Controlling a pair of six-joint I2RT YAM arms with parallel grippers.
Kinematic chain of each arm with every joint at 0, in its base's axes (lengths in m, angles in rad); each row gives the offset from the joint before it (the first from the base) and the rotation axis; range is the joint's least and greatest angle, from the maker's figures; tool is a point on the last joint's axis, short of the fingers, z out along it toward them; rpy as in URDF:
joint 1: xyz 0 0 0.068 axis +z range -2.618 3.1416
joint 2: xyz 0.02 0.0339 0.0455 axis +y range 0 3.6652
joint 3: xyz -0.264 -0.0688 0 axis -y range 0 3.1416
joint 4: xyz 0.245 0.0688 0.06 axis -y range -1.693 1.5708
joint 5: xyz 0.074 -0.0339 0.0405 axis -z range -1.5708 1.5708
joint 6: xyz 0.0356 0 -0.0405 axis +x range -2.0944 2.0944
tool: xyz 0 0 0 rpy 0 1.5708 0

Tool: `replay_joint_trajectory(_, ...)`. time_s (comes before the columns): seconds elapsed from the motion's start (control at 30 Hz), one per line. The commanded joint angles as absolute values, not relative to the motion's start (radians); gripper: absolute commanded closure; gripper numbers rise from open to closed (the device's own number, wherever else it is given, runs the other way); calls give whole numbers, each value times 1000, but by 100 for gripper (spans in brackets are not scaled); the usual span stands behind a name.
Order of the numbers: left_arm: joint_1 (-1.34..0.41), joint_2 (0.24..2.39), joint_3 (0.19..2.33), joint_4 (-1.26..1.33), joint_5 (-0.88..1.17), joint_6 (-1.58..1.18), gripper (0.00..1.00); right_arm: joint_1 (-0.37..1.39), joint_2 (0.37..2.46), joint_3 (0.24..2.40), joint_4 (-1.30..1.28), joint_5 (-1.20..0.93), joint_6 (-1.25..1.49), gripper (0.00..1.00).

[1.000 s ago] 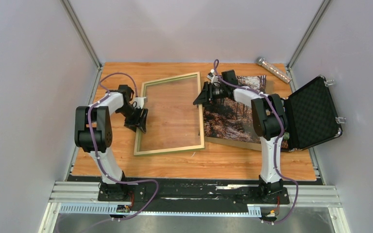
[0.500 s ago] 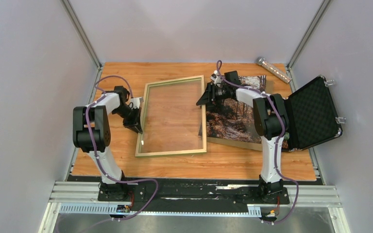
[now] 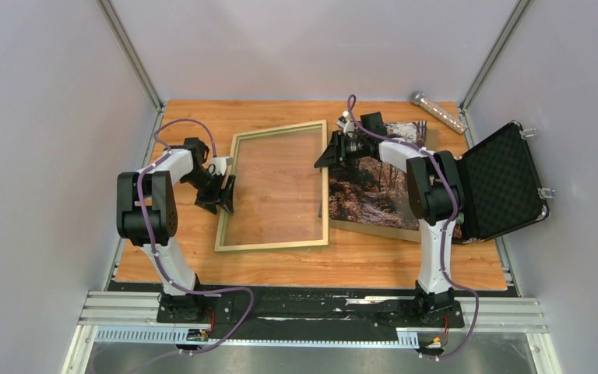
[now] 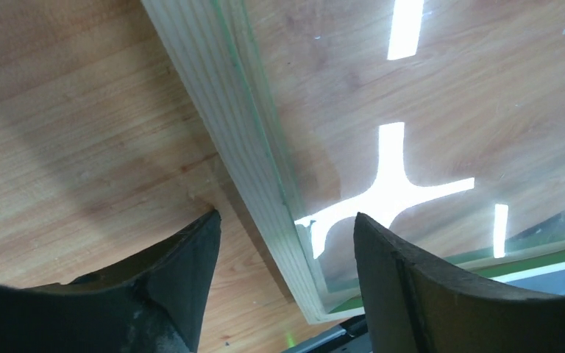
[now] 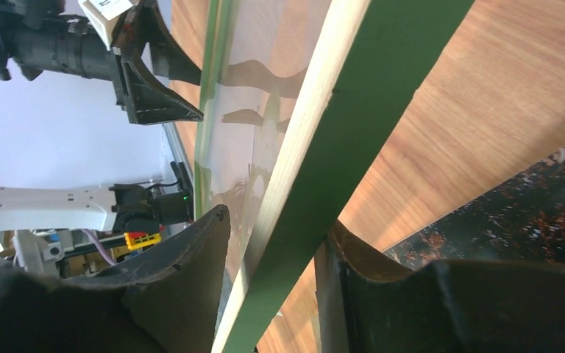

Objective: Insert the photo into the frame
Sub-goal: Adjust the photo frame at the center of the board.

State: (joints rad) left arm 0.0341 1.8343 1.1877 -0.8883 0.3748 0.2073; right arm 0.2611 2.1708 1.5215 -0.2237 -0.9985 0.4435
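The left hand (image 3: 226, 195) sits at 9 o'clock on the counter (image 3: 195, 257), right at the frame's left rail. In the left wrist view this hand (image 4: 285, 219) is spread open, its two fingers (image 4: 184, 279) straddling the pale wood rail, with a gap showing on either side.

The frame (image 3: 272, 244) takes up the middle of the counter with its pale back upward, and the wood grain shows through its pane. At 3 o'clock from it, the right hand (image 3: 328, 156) meets the far part of the right rail. In the right wrist view that hand (image 5: 278, 218) is clamped on the rail, whose green face (image 5: 368, 95) is turned toward the camera.

The photo (image 3: 370, 195) lies picture-up just beside the frame at 3 o'clock, on a brown backing board (image 3: 374, 228). An open black case (image 3: 506, 183) stands at the counter's 3 o'clock edge.

Compared with a second ago, the frame's far right corner and the right hand have shifted slightly toward 3 o'clock. The left hand is at much the same spot.
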Motion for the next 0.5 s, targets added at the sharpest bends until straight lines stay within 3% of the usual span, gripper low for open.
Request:
replay_joint_trajectory(0.0,35,1837,1207,-877,430,228,20,263,2093,1546,-112,-1157,497,56)
replay_joint_trajectory(0.13,35,1853,1202,-848,460,199,13,266,2046,1484,132,-1293,722,53)
replay_joint_trajectory(0.3,34,1861,1200,-813,501,171,11,285,2001,1405,547,-1365,1062,51)
replay_joint_trajectory(0.47,16,1883,1230,-801,559,161,10,339,2009,1432,746,-1379,1253,50)
